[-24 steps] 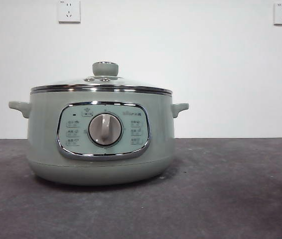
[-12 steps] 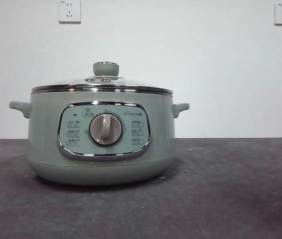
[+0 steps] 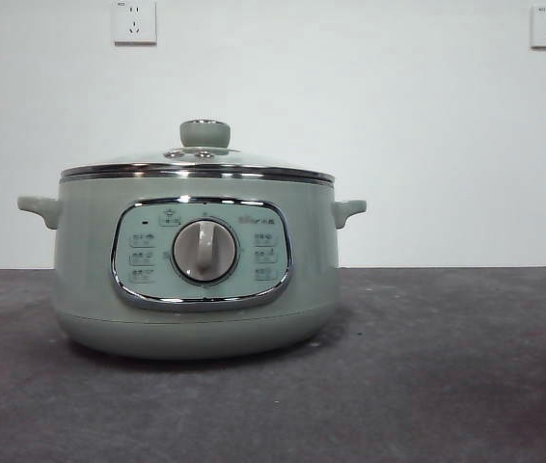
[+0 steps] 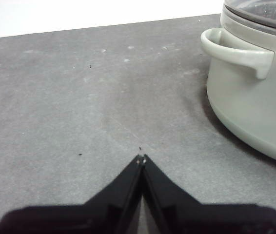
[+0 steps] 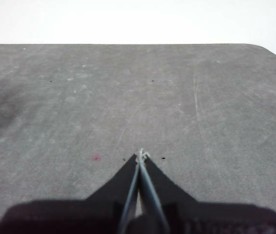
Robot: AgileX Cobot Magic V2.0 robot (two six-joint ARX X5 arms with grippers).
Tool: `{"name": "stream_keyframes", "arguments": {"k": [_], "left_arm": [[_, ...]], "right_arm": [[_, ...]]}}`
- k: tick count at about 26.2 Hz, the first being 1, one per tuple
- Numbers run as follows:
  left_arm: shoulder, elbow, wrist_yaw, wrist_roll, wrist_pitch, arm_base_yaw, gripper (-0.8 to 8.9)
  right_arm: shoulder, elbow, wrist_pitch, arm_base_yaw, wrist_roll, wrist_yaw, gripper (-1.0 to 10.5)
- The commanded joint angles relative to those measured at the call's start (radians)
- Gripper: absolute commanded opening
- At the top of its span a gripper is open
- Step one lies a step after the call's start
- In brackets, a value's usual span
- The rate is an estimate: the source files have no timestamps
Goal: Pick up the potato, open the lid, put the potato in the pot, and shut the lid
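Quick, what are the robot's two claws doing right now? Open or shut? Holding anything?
Left gripper: shut, holding nothing, over bare table beside the pot.
Right gripper: shut, holding nothing, over bare table.

Front view: a low camera at about tabletop height looks level across the table [image 3: 447, 386] toward a white wall [image 3: 398, 145], with the pot [image 3: 196, 275] near and large, left of centre. Left wrist view: a camera above the left gripper [image 4: 141, 158] looks down and forward over the table [image 4: 79, 97], close to its surface; one side handle and part of the pot [image 4: 255, 102] fall within it, the part shared with the front view. Right wrist view: a camera above the right gripper [image 5: 141, 155] looks down and forward over bare table [image 5: 128, 87] to its far edge.
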Motion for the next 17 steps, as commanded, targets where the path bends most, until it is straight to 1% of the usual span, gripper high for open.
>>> {"name": "stream_keyframes", "arguments": {"k": [1,3,4,17], "left_arm": [[0.0,-0.011,0.005,0.014,0.005,0.004,-0.03],[0.0,-0.011,0.005,0.014,0.005,0.004,-0.03],[0.0,-0.011,0.005,0.014,0.005,0.004,-0.03],[0.0,-0.011,0.005,0.014,0.005,0.004,-0.03]], "right_arm": [[-0.002,-0.009,0.003,0.003,0.075,0.013,0.0],[-0.002,-0.009,0.003,0.003,0.103,0.014,0.0],[-0.002,-0.009,0.004,0.003,0.106,0.014,0.0],[-0.002,-0.009,0.004,0.003,0.105,0.011,0.0]]}}
